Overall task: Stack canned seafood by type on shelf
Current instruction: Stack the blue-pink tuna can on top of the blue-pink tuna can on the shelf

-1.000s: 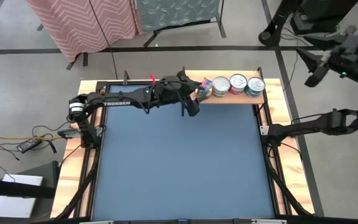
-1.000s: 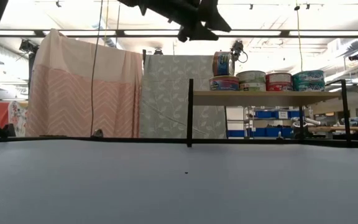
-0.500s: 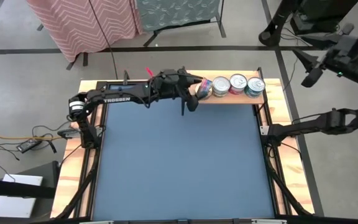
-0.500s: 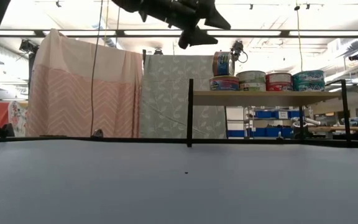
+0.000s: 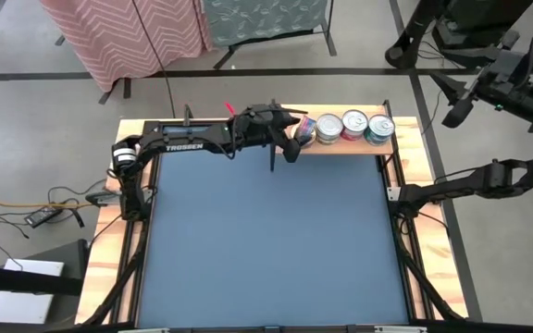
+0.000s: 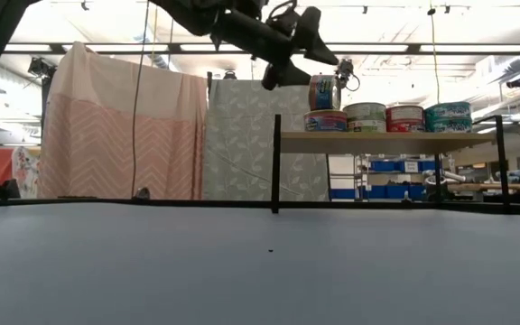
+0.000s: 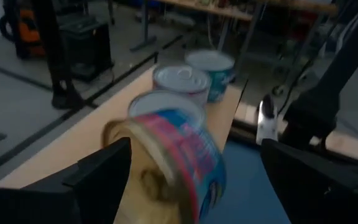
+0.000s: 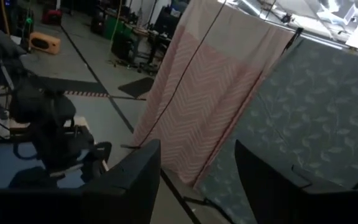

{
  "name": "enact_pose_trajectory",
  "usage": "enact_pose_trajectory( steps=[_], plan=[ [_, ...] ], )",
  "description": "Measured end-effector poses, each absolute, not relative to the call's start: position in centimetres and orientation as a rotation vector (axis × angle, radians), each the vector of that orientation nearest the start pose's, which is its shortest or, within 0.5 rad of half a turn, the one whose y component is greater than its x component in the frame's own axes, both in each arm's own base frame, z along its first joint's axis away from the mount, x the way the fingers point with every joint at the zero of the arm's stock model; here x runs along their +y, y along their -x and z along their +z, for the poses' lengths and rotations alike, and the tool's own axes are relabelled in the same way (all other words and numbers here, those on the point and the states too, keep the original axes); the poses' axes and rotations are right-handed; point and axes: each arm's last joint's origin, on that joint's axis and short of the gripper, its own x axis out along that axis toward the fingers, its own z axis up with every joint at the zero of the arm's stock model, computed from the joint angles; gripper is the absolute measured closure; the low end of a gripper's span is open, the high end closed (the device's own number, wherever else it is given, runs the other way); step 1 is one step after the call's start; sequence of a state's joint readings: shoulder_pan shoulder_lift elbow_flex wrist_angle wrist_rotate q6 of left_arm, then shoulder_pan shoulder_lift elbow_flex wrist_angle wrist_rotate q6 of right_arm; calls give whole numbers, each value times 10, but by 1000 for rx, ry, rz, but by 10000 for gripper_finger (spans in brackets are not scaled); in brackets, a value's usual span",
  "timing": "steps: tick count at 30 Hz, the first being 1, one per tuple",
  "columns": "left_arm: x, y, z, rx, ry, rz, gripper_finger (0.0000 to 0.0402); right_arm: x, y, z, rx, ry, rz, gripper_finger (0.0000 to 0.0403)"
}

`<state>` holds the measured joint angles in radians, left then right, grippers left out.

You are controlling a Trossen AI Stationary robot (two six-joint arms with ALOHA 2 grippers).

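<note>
Light wood forms the shelf, a plank raised on dark uprights along the far edge of the blue bench, toward its right. On the plank stand tins in a row: a teal-sided tin at the right end, a red-sided tin beside it, then a silver-lidded tin. At the left end of the row a pink-and-blue labelled tin lies flat, and on top of it a tilted tin stands on its edge, its gold end facing left.

The left pincer reaches in from the left and hovers at the left end of the shelf, just beside the tilted tin. In the left wrist view its two dark fingers stand wide apart with the tilted tin between them, neither finger touching it; the pincer grips nothing.

The right pincer is raised well off to the right, beyond the bench, far from the tins. Its fingers are parted and hold nothing.
</note>
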<state>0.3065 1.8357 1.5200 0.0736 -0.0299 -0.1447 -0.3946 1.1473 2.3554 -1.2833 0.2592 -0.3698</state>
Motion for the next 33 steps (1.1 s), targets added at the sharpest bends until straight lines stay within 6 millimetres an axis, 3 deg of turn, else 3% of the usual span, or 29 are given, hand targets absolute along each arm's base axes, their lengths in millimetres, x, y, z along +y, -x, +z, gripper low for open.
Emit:
enact_pose_trajectory(
  steps=[21,33],
  plan=[
    [138,-426,298,185,262,418,43,-20,-29,589,178,378,-636,186],
    [139,-425,298,183,253,476,102,-19,-27,589,177,386,-636,186]
  ],
)
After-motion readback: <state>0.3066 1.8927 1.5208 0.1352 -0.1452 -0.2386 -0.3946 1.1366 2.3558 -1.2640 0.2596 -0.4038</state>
